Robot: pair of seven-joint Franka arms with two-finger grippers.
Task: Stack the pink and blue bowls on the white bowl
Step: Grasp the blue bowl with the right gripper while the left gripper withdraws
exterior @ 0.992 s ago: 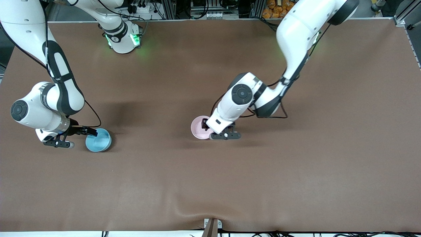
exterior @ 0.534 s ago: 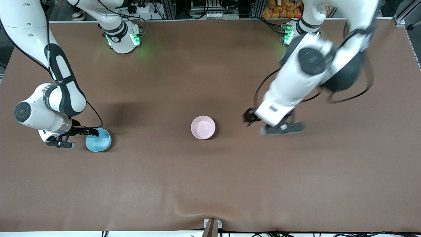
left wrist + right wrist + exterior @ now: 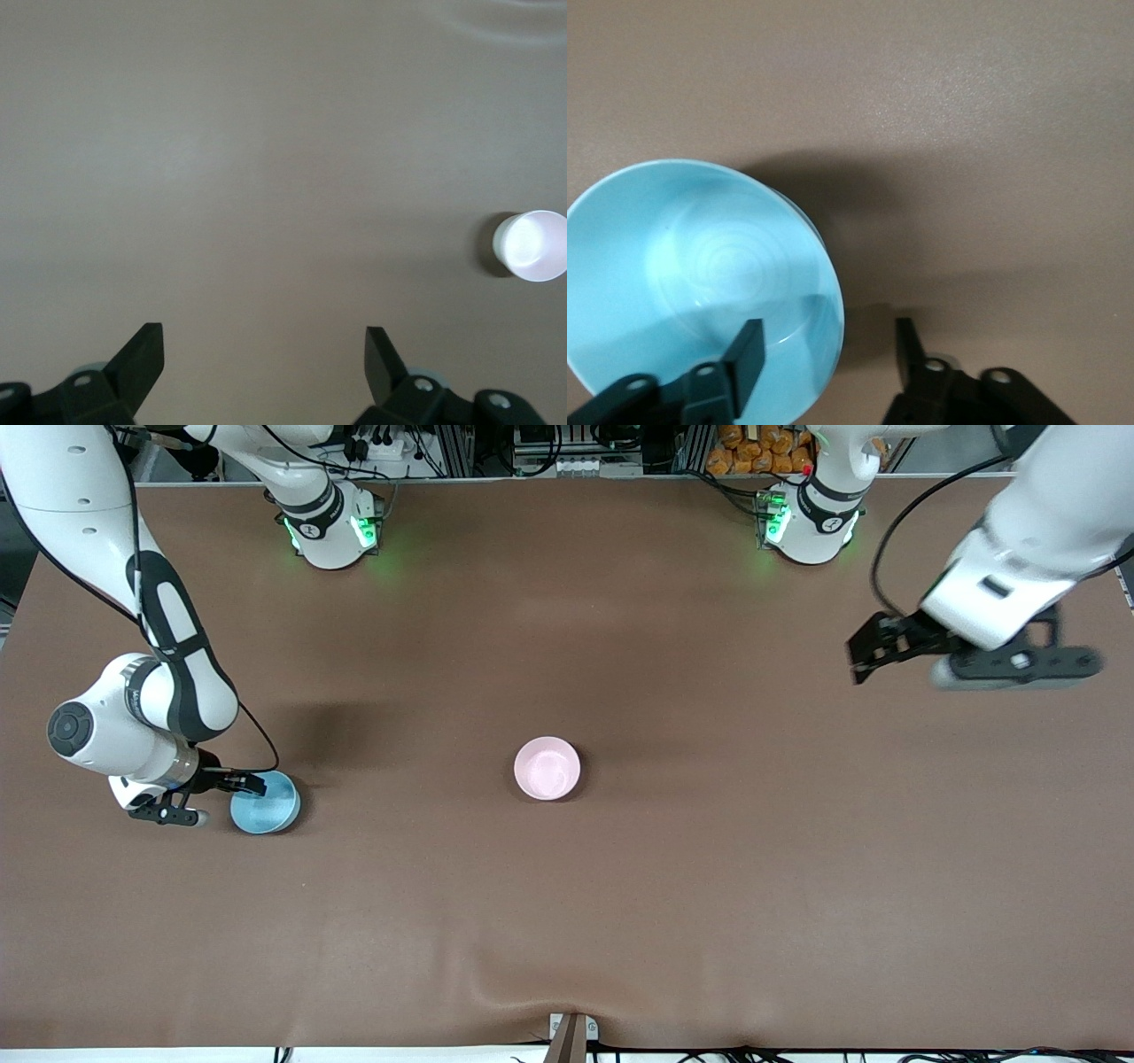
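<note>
Pink bowl [image 3: 547,768] stands alone near the middle of the brown table [image 3: 620,921] — whether the white bowl sits under it, I cannot tell, since no separate white bowl shows. The blue bowl [image 3: 265,802] rests toward the right arm's end, and the right gripper [image 3: 824,354] has its fingers open astride the rim, one inside and one outside, not yet closed. The left gripper [image 3: 264,354] hangs open and empty over bare table at the left arm's end. I judge the blue bowl remains to be lifted and stacked — perhaps the last step.
</note>
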